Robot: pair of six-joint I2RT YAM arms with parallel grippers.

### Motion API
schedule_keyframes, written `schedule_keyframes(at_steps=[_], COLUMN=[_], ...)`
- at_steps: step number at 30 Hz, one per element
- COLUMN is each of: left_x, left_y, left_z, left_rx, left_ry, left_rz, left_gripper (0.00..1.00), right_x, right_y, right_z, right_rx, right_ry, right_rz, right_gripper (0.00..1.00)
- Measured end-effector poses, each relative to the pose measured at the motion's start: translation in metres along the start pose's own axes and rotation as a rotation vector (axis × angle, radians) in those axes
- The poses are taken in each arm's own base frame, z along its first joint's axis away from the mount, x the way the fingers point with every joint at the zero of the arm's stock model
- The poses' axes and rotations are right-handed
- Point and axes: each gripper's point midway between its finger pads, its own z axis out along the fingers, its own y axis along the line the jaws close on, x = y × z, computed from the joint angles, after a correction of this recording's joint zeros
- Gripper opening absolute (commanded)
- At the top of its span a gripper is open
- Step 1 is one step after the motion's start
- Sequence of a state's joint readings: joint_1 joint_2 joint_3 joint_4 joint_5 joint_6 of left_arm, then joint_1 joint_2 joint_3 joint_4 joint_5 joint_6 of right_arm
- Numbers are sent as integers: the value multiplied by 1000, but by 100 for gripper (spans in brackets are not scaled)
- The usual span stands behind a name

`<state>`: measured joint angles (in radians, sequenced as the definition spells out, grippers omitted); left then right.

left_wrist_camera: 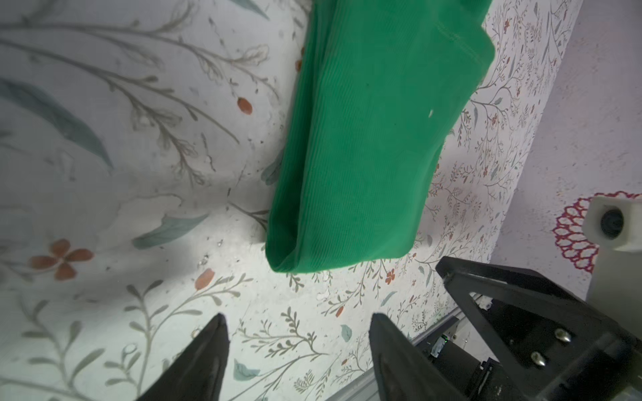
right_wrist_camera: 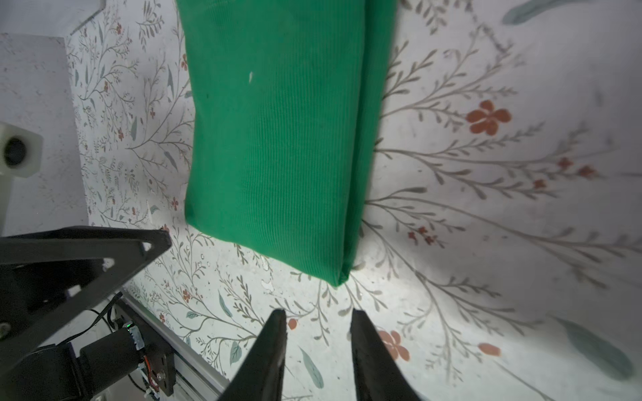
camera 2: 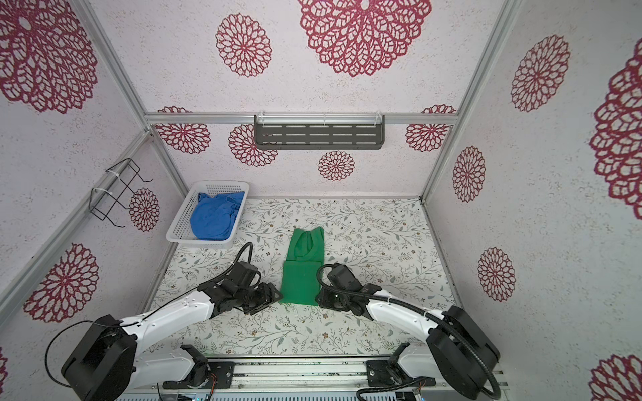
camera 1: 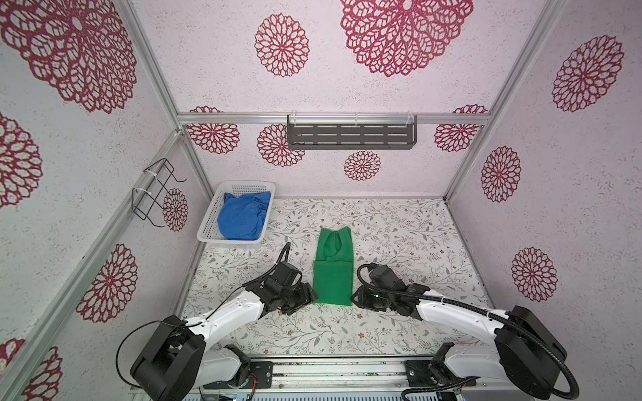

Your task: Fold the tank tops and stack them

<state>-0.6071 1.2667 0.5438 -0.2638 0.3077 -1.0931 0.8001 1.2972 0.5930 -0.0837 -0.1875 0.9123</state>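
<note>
1. Left gripper sits low over the table, just beside the near left corner of the green top. Its jaws are spread wide with nothing between them.
2. Back in the left rear corner, the blue top lies crumpled and unfolded inside the white basket, well apart from both arms.
3. At the middle of the table, between the two grippers, the green top lies flat as a long narrow strip. Its straps and scooped neck point toward the back wall, and its near half is a slightly wider doubled layer ending in a rounded fold at the near edge.
4. On the right, the right gripper is just beside the near right corner of the green top. Its jaws are parted too (less widely than the left pair) and hold nothing.
5. Both top views show the whole layout, including the basket and the blue top, the latter of which neither wrist view takes in.
6. Only the wrist views clearly show the fine ribbing of the green top and a small white speck on it. The left wrist view also shows a stitched hem, and clear table between the cloth and the left gripper.
7. From the right wrist, the stacked layers show along one long edge of the green top, with the right gripper just short of its corner.
</note>
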Motion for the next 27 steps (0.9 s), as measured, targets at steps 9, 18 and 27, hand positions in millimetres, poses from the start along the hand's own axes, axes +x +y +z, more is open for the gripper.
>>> schedule_keyframes(at_steps=[9, 18, 27], left_x=[8, 5, 5], left_y=[11, -7, -3], left_z=[17, 32, 33], left_rx=[81, 170, 180], left_ry=[-21, -29, -69], left_rz=[-138, -187, -237], left_gripper=[64, 55, 48], right_x=[17, 26, 22], right_y=[-13, -17, -7], right_z=[14, 23, 27], right_rx=[-13, -62, -124], right_ry=[-7, -37, -72], right_rz=[72, 135, 158], right_gripper=[35, 36, 41])
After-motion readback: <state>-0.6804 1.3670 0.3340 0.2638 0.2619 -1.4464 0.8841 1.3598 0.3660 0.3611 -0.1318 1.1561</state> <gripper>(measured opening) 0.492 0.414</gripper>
